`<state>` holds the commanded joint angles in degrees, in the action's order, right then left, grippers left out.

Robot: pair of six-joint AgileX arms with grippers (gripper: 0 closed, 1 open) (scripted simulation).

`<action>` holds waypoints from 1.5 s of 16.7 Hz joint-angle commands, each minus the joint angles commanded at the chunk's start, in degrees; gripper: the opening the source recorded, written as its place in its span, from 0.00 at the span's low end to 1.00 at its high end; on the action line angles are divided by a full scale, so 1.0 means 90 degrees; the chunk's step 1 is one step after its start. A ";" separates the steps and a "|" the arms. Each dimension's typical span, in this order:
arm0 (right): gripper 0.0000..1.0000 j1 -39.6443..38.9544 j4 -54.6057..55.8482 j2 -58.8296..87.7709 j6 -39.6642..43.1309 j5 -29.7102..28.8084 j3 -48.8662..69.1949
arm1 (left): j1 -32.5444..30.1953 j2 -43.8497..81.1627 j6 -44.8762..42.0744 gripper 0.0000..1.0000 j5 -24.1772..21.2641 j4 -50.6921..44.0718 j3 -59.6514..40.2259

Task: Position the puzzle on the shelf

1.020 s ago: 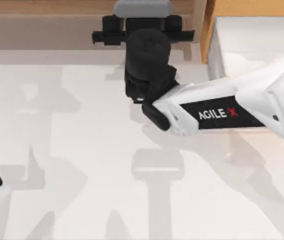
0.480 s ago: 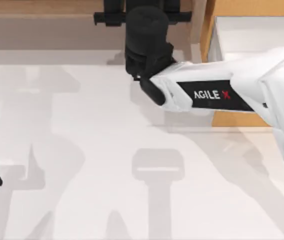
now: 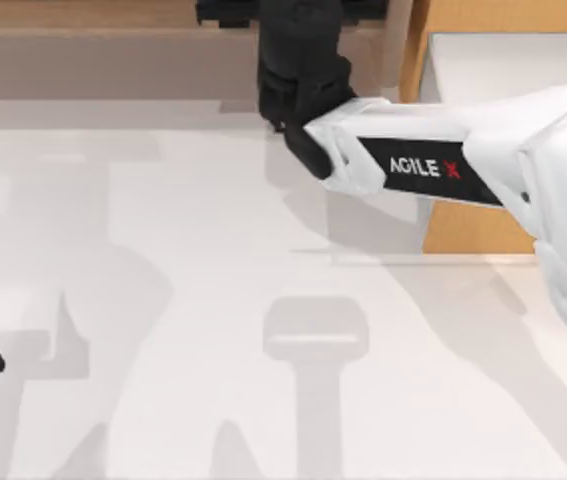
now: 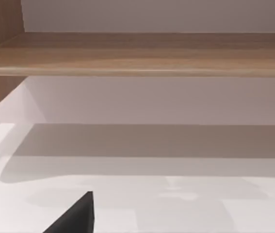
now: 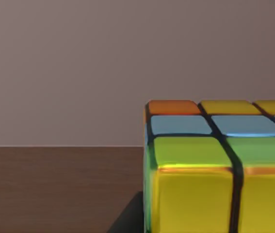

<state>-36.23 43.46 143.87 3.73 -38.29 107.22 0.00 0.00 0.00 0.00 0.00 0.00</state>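
- The right arm has pushed farther toward the table's (image 3: 163, 300) far edge over the last second; its black wrist now reaches over the shelf (image 3: 93, 55), and the right gripper (image 3: 298, 10) sits at the picture's top edge, partly cut off.
- That advance suggests the carry is nearly over and the placing step is close: the puzzle is now above the shelf rather than the tabletop.
- The right wrist view supplies what the top view lacks: the puzzle (image 5: 215, 170) close up, with orange, yellow, blue and green squares, just over the brown shelf board (image 5: 55, 189), with a black gripper fingertip at its lower left. Whether it touches the board I cannot tell.
- Whether the right gripper's fingers are clamped on the puzzle I cannot tell.
- The left wrist view shows the shelf board (image 4: 137, 53) from the front, bare along that stretch.
- The left arm is parked at the table's left edge; its gripper's state I cannot tell.
- The orange-tan cabinet (image 3: 463, 225) stands near the far right corner.
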 joint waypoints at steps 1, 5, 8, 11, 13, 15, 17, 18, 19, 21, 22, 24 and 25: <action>0.00 0.0000 0.0000 0.0000 0.0000 0.0000 0.0000 | 0.0000 0.0000 0.0000 1.00 0.0000 0.0000 0.0000; 0.23 0.0000 0.0000 0.0000 0.0000 0.0000 0.0000 | 0.0000 0.0000 0.0000 1.00 0.0000 0.0000 0.0000; 0.45 0.0000 0.0000 0.0000 0.0000 0.0000 0.0000 | 0.0000 0.0000 0.0000 1.00 0.0000 0.0000 0.0000; 0.68 0.0000 0.0000 0.0000 0.0000 0.0000 0.0000 | 0.0000 0.0000 0.0000 1.00 0.0000 0.0000 0.0000; 0.83 0.0000 0.0000 0.0000 0.0000 0.0000 0.0000 | 0.0000 0.0000 0.0000 1.00 0.0000 0.0000 0.0000; 0.98 0.0000 0.0000 0.0000 0.0000 0.0000 0.0000 | 0.0000 0.0000 0.0000 1.00 0.0000 0.0000 0.0000; 1.00 0.0000 0.0000 0.0000 0.0000 0.0000 0.0000 | 0.0000 0.0000 0.0000 1.00 0.0000 0.0000 0.0000; 1.00 0.0000 0.0000 0.0000 0.0000 0.0000 0.0000 | 0.0000 0.0000 0.0000 1.00 0.0000 0.0000 0.0000; 1.00 0.0000 0.0000 0.0000 0.0000 0.0000 0.0000 | 0.0000 0.0000 0.0000 1.00 0.0000 0.0000 0.0000; 1.00 0.0000 0.0000 0.0000 0.0000 0.0000 0.0000 | 0.0000 0.0000 0.0000 1.00 0.0000 0.0000 0.0000; 1.00 0.0000 0.0000 0.0000 0.0000 0.0000 0.0000 | 0.0000 0.0000 0.0000 1.00 0.0000 0.0000 0.0000; 1.00 -0.0024 0.0001 -0.0003 0.0000 -0.0001 -0.0002 | 0.0000 0.0000 0.0000 1.00 0.0000 0.0000 0.0000; 1.00 -0.0024 0.0001 -0.0003 0.0000 -0.0001 -0.0002 | 0.0000 0.0000 0.0000 1.00 0.0000 0.0000 0.0000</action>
<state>-36.44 43.47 143.85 3.72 -38.29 107.19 0.00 0.00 0.00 0.00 0.00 0.00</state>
